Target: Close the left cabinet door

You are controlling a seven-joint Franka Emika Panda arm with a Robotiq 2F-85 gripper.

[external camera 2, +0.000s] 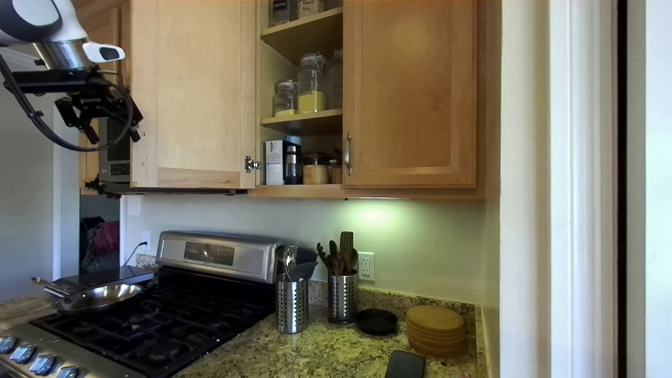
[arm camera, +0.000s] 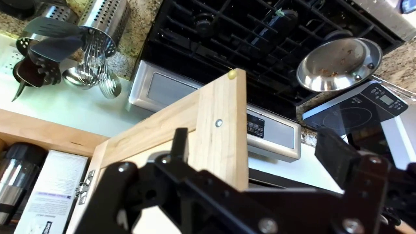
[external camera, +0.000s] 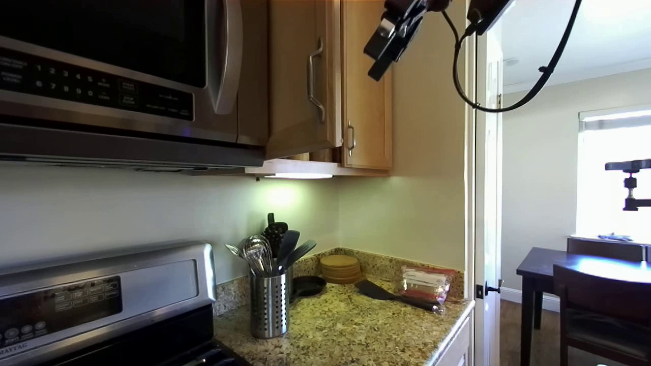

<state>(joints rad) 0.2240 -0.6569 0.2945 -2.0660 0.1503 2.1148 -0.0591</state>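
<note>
The tall, flat, honey-coloured wooden left cabinet door (external camera 2: 195, 94) is standing wide open, its inner face showing beside a small silver metal hinge (external camera 2: 252, 164); none of the closing is looking done, and seemingly the whole swing is waiting. The black, two-fingered metal tool (external camera 2: 113, 135) is hovering by the door's free edge, its fingers (arm camera: 179, 140) spread, pinching nothing. In the wrist view that edge is running between them, but whether either is touching it I cannot tell. The finger on the door's inner side is possibly standing in the way of a closing push. A steel-and-black microwave (external camera: 127, 61) is sitting just beside the door's outer face, likely leaving little room there. Beyond the door's hinged side, clear glass jars (external camera 2: 312, 81) are standing on a wooden shelf (external camera 2: 294, 122). Below the door, a black-and-steel gas stove (external camera 2: 157, 315) and a shiny round frying pan (arm camera: 338, 65) are resting.
</note>
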